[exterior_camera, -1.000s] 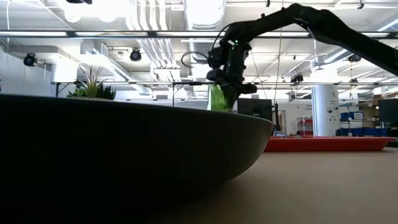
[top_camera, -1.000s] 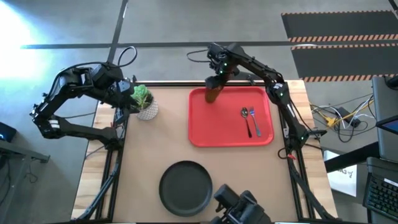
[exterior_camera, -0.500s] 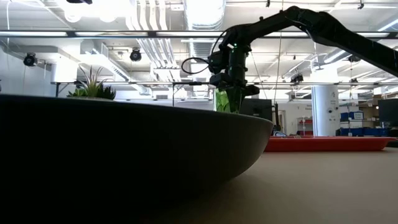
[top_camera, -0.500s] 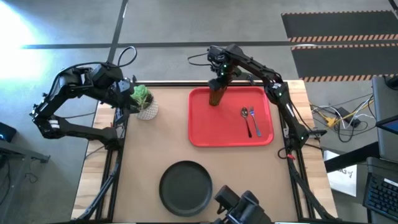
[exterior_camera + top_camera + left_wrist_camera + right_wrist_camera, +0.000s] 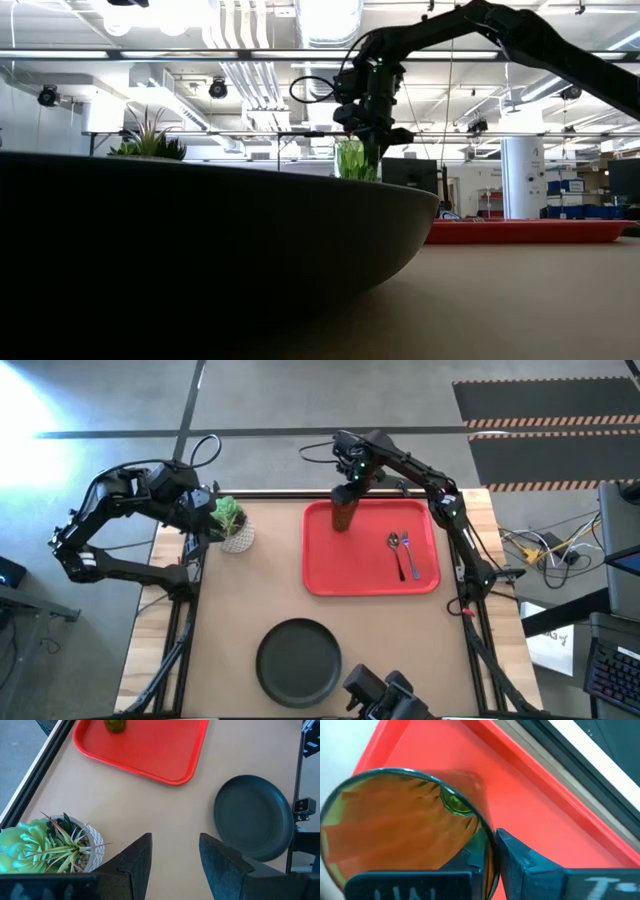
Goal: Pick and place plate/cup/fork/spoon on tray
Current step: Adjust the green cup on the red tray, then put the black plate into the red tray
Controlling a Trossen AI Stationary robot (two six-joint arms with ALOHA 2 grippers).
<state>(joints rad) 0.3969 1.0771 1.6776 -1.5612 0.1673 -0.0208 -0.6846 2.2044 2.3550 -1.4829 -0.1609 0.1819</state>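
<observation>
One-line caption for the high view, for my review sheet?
Right tool over translucent olive-green cup on bright red rectangular tray; round dark plate waits on table.

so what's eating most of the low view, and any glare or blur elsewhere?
Low view: the plate sits right by the lens, a dark out-of-focus mass filling the lower left; ceiling lights blow out bright. High view: strong glare in the upper left floor corner. Right wrist view: the cup fills the left half of the frame, soft and very close. Left wrist view: evenly lit, sharp on the tray.

Right gripper [image 5: 345,490] reaches out with jaws barely parted; left gripper [image 5: 205,510] waits, jaws apart.
</observation>
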